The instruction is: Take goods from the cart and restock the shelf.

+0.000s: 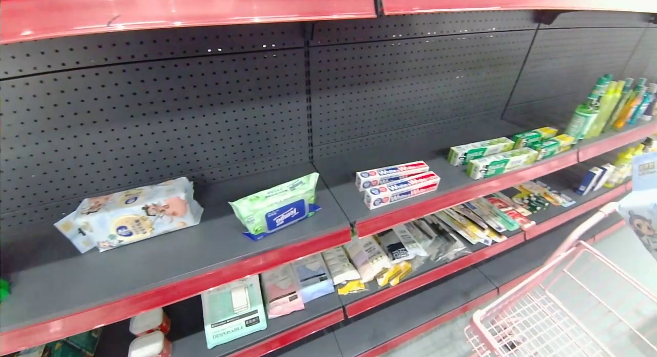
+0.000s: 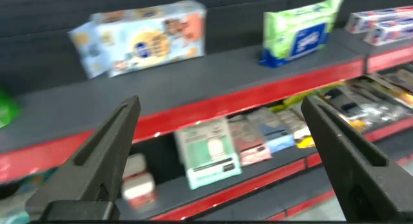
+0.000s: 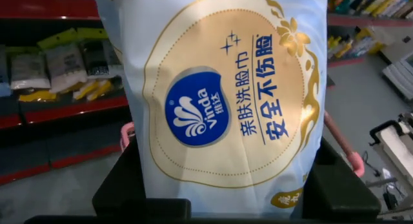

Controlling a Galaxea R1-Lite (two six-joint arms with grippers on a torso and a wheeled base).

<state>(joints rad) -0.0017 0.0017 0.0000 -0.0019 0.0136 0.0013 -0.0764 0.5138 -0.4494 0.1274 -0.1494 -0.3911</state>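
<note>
Restock partly done, by our reckoning. On the grey metal shelf board with the red front lip (image 1: 215, 244) we count one pale-blue cartoon-printed soft pack (image 1: 128, 213) near its left end and one green soft wipes pack (image 1: 277, 208) near its right end. The next board along holds two red-white-and-blue toothpaste boxes (image 1: 398, 182).

We note the right gripper (image 3: 226, 185) clamped on a white-and-gold soft tissue pack (image 3: 219, 88), held upright above the pink wire cart (image 1: 534, 326), well apart from the shelf. The left gripper (image 2: 219, 108) is spread wide, holding nothing, facing the shelf's front edge.

Left, we judge: shelve the held pack. We cannot tell what remains in the cart.
</note>
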